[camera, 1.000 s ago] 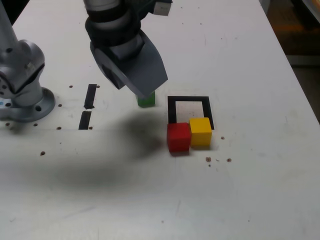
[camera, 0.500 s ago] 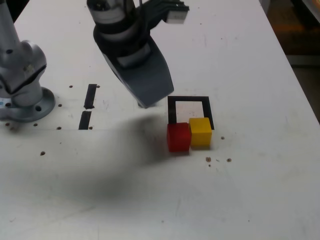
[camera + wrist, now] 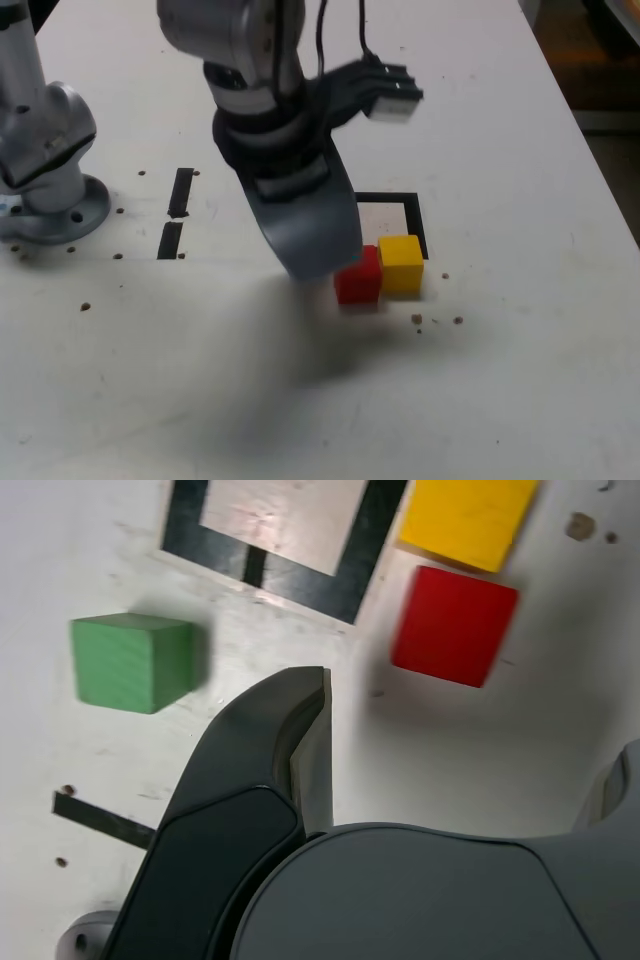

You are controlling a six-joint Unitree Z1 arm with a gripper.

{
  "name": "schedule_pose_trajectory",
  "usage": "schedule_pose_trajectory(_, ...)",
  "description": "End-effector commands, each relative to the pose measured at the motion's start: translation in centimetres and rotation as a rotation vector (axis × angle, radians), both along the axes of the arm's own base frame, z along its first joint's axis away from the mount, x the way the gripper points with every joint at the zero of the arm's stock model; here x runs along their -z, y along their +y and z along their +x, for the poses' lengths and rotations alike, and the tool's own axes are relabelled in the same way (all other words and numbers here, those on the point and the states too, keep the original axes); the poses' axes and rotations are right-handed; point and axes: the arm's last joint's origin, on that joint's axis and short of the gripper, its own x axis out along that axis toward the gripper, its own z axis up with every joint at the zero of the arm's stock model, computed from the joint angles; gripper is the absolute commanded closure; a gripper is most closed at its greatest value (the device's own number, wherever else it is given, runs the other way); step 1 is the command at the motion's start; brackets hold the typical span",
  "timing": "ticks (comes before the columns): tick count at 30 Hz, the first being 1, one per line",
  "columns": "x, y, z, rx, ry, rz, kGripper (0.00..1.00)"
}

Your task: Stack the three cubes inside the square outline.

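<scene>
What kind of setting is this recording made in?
Probably a lab or workshop test bench: a plain white table with a robot arm's base standing on it, a black tape square marked out as a target, and small coloured cubes, such as the yellow one, as practice objects.

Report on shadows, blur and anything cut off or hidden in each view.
Exterior view: a broad soft shadow lies on the table under the arm; the pincer hides the green cube and part of the red cube. Wrist view: the green cube looks slightly soft and casts a faint shadow, the yellow cube and the square outline are cut by the frame edge.
</scene>
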Motion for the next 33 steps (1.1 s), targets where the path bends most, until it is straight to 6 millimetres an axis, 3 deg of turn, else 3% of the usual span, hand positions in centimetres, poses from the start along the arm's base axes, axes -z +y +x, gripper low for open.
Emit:
schedule_pose_trajectory(1, 0.4, -0.4, 0.4, 0.006, 0.013, -0.007, 0.04)
schedule_pose_trajectory(11, 2.3, -1.5, 1.9, 0.005, 0.063, -0.014, 0.05)
schedule_pose_trajectory(33, 4.5, -1.0, 4.1, -0.053, 0.111, -0.038, 0.07)
